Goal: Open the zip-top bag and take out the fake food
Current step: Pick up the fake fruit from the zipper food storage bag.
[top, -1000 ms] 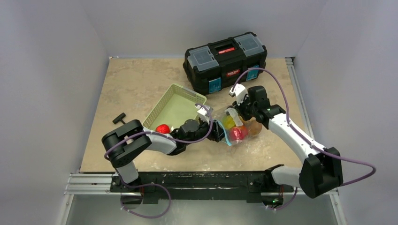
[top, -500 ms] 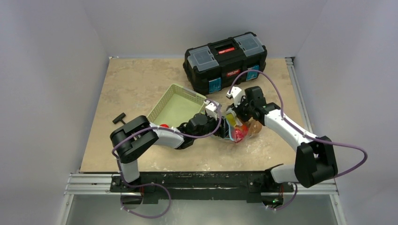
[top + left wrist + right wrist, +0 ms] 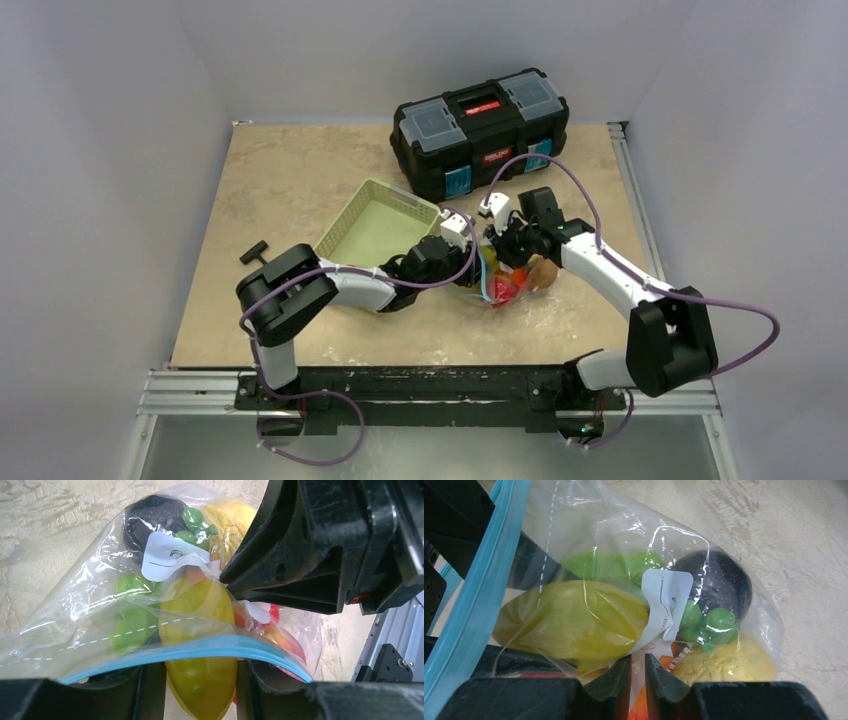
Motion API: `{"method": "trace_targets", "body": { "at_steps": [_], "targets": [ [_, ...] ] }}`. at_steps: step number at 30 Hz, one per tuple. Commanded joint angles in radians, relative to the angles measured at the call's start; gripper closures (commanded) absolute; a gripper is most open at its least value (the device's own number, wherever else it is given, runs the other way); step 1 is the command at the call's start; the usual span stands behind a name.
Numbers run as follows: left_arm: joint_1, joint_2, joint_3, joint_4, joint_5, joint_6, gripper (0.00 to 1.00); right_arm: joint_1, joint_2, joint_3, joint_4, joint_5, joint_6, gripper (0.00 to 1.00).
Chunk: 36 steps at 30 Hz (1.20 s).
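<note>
The zip-top bag (image 3: 503, 283) lies crumpled at mid table between both grippers, its teal zip strip (image 3: 200, 650) arched open. Fake food fills it: a yellow-green piece (image 3: 197, 605), green pieces (image 3: 704, 622), a dark purple one (image 3: 719, 580), a pale yellow one (image 3: 729, 662) and red ones (image 3: 503, 292). My left gripper (image 3: 199, 676) reaches into the bag mouth, and the yellow-green piece fills the gap between its fingers. My right gripper (image 3: 637, 672) pinches the clear film and a white paper label from the far side, jaws almost together.
A pale green lattice basket (image 3: 372, 226) sits just left of the bag, partly under my left arm. A black toolbox (image 3: 480, 125) stands behind. A small black T-handle (image 3: 255, 254) lies at the left. Both arms crowd the bag.
My left gripper has pushed right into the bag mouth and its jaws have narrowed onto the yellow-green piece. My right gripper has shifted slightly toward me, bunching the bag up.
</note>
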Motion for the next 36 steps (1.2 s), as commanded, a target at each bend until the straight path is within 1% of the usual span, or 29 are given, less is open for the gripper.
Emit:
{"method": "trace_targets", "body": {
  "at_steps": [1,3,4,10,15,19,21,27,33,36],
  "targets": [
    [0.008,-0.055,0.002,-0.047,-0.024,0.004,0.81,0.008,-0.008,0.021,0.005,-0.027,-0.001,0.81],
    [0.008,-0.096,-0.019,-0.064,-0.019,0.004,0.96,0.008,-0.011,0.018,0.011,-0.010,-0.003,0.79],
    [0.008,-0.121,-0.034,-0.072,-0.016,0.005,1.00,0.008,-0.012,0.018,0.014,-0.003,-0.004,0.78],
    [0.008,-0.281,-0.119,-0.147,0.027,0.004,1.00,0.009,-0.021,0.009,0.022,0.025,-0.007,0.73],
    [0.009,-0.419,-0.193,-0.207,0.030,0.005,1.00,0.008,-0.037,0.004,0.024,0.027,-0.013,0.69],
    [0.018,-0.512,-0.241,-0.265,0.029,0.011,1.00,0.008,-0.045,0.005,0.014,0.011,-0.028,0.64],
    [0.021,-0.561,-0.261,-0.306,0.028,0.016,1.00,0.008,-0.048,0.007,0.006,0.001,-0.036,0.60],
    [0.035,-0.740,-0.307,-0.462,-0.045,0.053,1.00,0.008,-0.073,0.006,-0.001,-0.017,-0.057,0.50],
    [0.060,-0.902,-0.345,-0.587,-0.113,0.081,1.00,0.007,-0.091,0.003,-0.003,-0.028,-0.074,0.43],
    [0.086,-0.962,-0.362,-0.629,-0.121,0.083,1.00,0.006,-0.097,0.001,-0.001,-0.032,-0.080,0.41]
  ]
}}
